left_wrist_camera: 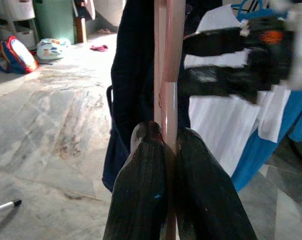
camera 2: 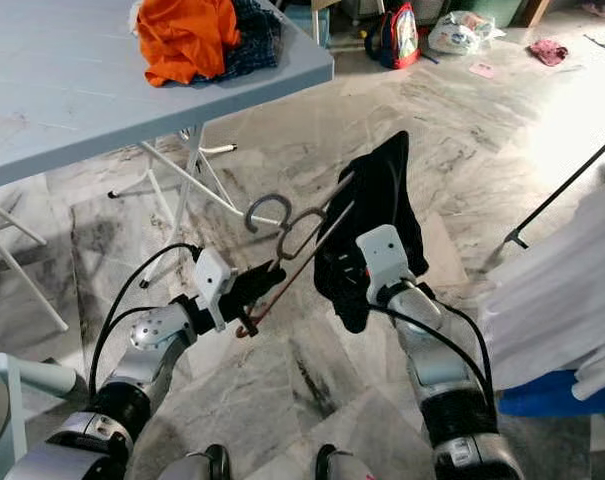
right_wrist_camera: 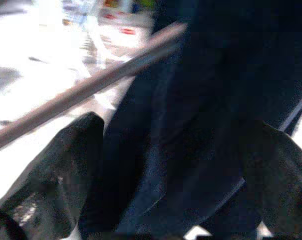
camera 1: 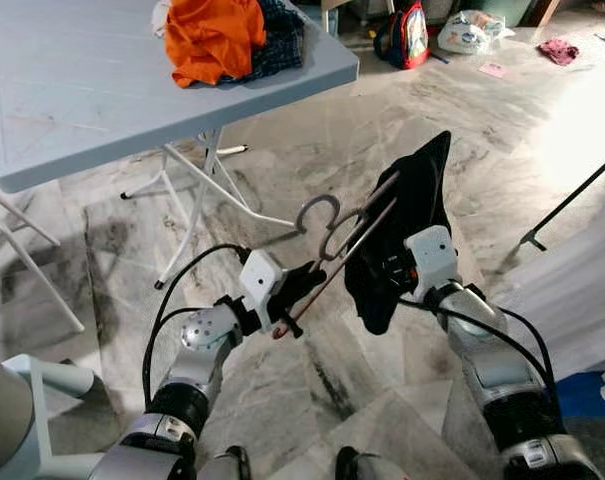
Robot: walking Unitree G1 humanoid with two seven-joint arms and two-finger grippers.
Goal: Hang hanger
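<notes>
A pinkish hanger with a grey hook is held low over the marble floor. A black garment is draped on it. My left gripper is shut on the hanger's lower end. In the left wrist view its fingertips pinch the pink rod. My right gripper is at the garment's lower part. In the right wrist view its fingers stand apart with the dark cloth between them.
A blue-grey folding table stands at the left, with an orange cloth and a dark checked one on it. A black rack leg and white fabric are at the right. A backpack and bags lie farther off.
</notes>
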